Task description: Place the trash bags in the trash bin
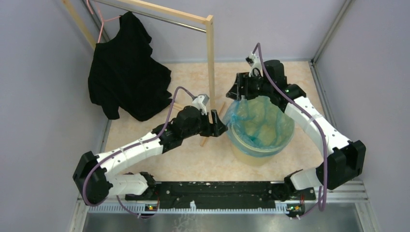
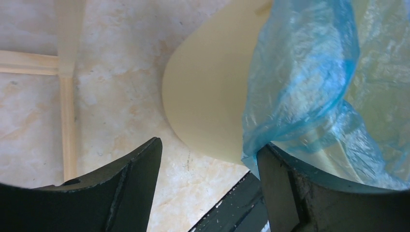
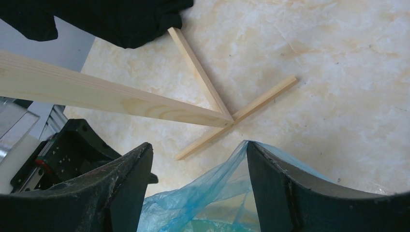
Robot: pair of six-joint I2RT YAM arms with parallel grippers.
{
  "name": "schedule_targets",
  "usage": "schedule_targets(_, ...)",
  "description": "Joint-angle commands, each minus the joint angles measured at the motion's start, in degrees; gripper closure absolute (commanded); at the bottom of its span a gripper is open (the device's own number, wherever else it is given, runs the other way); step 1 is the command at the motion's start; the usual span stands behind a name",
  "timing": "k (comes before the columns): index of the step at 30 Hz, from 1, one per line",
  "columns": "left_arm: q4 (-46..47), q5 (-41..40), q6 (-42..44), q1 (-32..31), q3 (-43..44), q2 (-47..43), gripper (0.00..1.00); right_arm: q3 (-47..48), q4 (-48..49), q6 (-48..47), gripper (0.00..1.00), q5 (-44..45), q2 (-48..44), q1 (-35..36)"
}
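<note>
Bin is set upright, right of centre, axis vertical, mouth up. Bag is draped inside, bunched over far-left rim. Left gripper is held wide at left rim, right gripper wide at far rim. Rack post is stood just left, shirt hung beyond.

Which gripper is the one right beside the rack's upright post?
The left gripper, at the trash bin's left rim with the wooden post just beside it. The right gripper is at the bin's far rim, away from that post.
</note>
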Motion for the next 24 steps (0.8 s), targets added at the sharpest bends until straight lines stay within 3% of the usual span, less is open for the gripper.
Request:
schedule_targets(1, -0.82, -3.74, -3.09, 0.07, 0.18, 1.10, 0.24, -0.71, 0.63, -0.07, 0.29, -1.22, -1.22, 1.88)
schedule_targets(16, 2.00, 0.55, -3.37, -3.89, -0.69, 7.19, 0.27, -3.78, 0.80, -0.32, 0.24, 6.25, -0.49, 3.55)
schedule_targets(24, -3.93, -5.87, -3.32, -4.57, -2.81, 3.01, 0.24, -2.82, -3.99, -2.19, 0.18, 7.70, -3.33, 3.55)
